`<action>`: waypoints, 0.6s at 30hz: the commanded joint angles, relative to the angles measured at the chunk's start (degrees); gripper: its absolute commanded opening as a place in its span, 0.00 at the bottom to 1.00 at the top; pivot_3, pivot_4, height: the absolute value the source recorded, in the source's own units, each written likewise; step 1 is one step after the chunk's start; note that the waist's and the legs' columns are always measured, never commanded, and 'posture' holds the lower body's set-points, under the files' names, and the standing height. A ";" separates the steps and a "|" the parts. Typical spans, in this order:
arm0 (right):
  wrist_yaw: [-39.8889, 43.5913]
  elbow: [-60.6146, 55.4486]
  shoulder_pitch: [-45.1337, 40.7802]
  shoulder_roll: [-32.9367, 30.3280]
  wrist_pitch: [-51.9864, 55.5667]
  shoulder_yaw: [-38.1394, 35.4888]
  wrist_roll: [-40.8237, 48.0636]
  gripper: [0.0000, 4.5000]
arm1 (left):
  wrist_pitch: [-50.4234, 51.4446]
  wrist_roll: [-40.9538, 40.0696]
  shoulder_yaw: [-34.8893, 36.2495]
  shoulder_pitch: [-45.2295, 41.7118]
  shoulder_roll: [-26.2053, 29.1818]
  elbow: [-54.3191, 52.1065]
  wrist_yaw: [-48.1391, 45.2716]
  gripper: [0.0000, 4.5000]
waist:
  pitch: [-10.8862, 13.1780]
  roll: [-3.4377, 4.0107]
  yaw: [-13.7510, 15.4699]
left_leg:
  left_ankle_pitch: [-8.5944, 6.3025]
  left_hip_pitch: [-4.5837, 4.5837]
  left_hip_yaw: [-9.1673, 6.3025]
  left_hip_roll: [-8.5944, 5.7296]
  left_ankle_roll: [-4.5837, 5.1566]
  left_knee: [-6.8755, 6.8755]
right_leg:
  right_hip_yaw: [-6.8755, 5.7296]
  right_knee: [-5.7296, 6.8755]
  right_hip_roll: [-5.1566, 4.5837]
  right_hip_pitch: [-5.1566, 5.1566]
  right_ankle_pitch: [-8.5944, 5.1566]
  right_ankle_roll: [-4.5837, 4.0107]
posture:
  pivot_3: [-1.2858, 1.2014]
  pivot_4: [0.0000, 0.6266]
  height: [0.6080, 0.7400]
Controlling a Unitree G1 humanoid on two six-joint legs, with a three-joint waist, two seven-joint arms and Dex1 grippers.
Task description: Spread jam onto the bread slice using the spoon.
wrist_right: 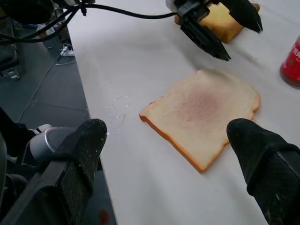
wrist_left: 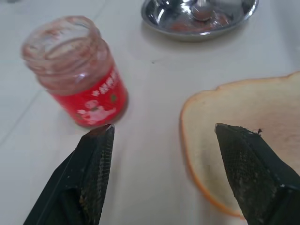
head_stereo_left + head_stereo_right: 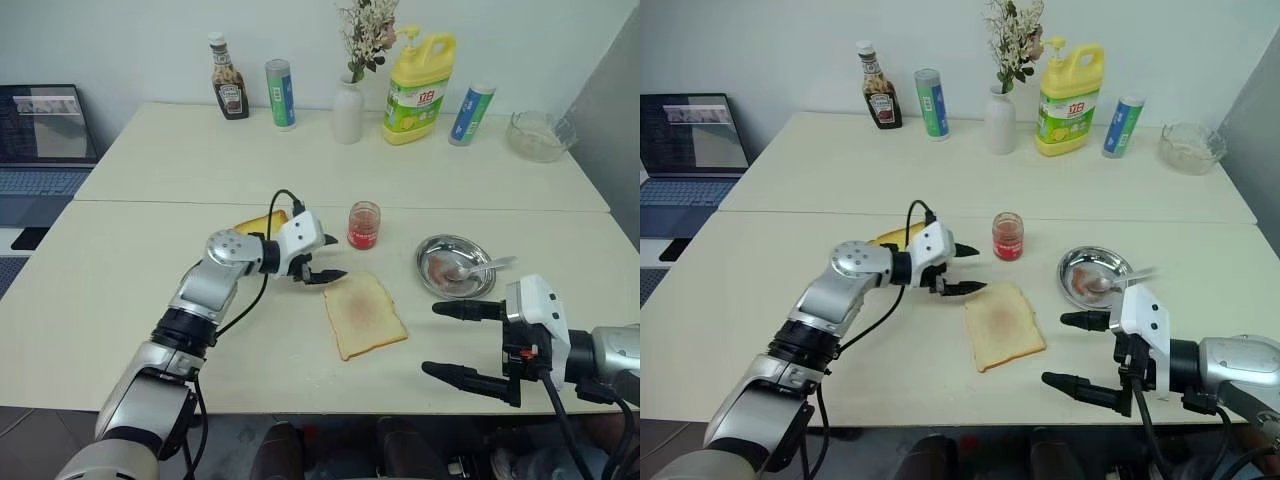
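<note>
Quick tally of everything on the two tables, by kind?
Bread pieces: 2, bread slice, toast piece
Bottles: 2, ketchup bottle, yellow detergent jug
Tubes: 2
Jam jar: 1
Steel dish: 1
Spoon: 1
Vase: 1
Glass bowl: 1
Total: 11
</note>
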 commanded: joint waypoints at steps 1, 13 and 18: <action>-4.45 1.18 0.06 3.66 -3.31 -6.04 -1.56 1.00 | 6.24 -6.80 7.73 6.14 5.31 -16.13 -0.48 0.79 | 0.00 0.00 -0.25 | 0.00 0.00 0.01 0.02 0.00 -0.01 | 0.01 0.00 0.00 -0.01 0.00 0.00 | 0.52 0.24 1.00; -19.86 4.02 9.88 24.02 -12.09 -8.71 -12.48 1.00 | 13.83 -19.05 15.09 23.16 16.34 -42.38 -4.88 1.00 | -0.01 0.04 0.30 | 0.01 0.04 -0.01 -0.03 -0.03 0.00 | 0.15 0.03 -0.14 0.04 -0.02 -0.01 | 0.52 0.24 1.00; -22.39 3.58 17.38 29.97 -11.38 -10.44 -9.51 1.00 | 14.53 -22.52 16.10 24.32 19.83 -45.90 -6.80 1.00 | -0.02 0.31 0.11 | 0.00 0.06 -0.05 0.04 -0.02 -0.10 | 0.13 0.09 -0.10 0.03 -0.14 -0.20 | 0.52 0.24 1.00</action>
